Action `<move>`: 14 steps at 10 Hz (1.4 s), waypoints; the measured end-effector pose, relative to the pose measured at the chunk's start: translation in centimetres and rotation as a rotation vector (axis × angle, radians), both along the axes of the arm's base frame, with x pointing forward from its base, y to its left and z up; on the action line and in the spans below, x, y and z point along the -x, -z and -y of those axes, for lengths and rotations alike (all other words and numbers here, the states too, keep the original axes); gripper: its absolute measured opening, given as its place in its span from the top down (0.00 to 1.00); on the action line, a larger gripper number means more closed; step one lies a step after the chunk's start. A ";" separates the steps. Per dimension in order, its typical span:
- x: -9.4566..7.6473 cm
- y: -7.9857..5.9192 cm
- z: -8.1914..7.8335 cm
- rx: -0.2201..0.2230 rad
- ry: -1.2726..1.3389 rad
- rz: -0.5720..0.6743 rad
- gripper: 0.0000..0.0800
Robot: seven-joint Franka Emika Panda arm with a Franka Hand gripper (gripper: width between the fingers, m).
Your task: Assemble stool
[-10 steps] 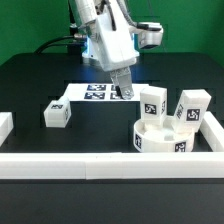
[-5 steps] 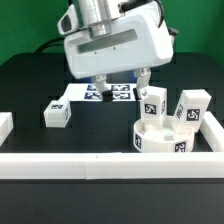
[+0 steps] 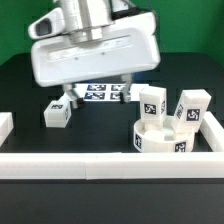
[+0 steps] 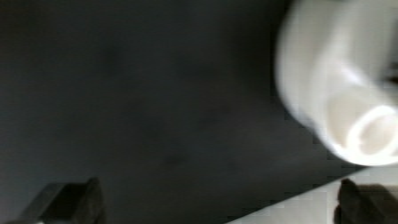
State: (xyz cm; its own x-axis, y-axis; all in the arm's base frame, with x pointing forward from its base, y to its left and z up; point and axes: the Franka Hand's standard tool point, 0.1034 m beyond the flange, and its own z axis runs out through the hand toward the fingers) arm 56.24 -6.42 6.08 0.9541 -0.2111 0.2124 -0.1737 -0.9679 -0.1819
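Note:
The round white seat (image 3: 160, 138) lies at the exterior view's right, near the front rail. Two white tagged legs (image 3: 152, 101) (image 3: 192, 108) stand in it. A third leg (image 3: 56, 113) lies apart at the exterior view's left. My gripper (image 3: 100, 97) hangs above the table between the left leg and the seat, open and empty, touching nothing. The wrist view is blurred. It shows the seat (image 4: 338, 80) with a round socket, black table, and my gripper (image 4: 222, 205) with its dark fingertips (image 4: 71, 202) far apart.
The marker board (image 3: 100, 93) lies behind my fingers, partly hidden by them. White border rails run along the front (image 3: 100, 165), the exterior view's left (image 3: 5, 124) and right (image 3: 213, 130).
The gripper has swung toward the exterior view's left and closer to the camera, turning so both fingers show side by side. The stool parts have not moved.

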 end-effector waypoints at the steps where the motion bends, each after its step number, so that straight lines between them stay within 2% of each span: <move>1: 0.5 0.3 2.4 0.039 -0.133 0.015 0.19; 2: 0.8 0.2 4.8 0.058 -0.180 0.024 0.19; 3: 0.7 0.2 4.3 0.063 -0.187 0.025 0.19; 4: 0.6 0.3 3.7 0.088 -0.296 0.035 0.19; 7: 1.2 0.8 4.5 0.081 -0.247 0.012 0.19; 8: 1.9 0.9 5.7 0.092 -0.232 0.002 0.19; 9: 2.9 0.8 6.4 0.057 -0.205 -0.045 0.19; 10: 2.6 -0.5 6.6 0.009 -0.206 -0.132 0.19; 11: 1.9 -0.7 6.5 0.006 -0.217 -0.151 0.19; 12: 2.3 -0.5 5.6 -0.038 -0.231 -0.220 0.19; 14: 2.1 -0.7 4.9 -0.085 -0.232 -0.311 0.19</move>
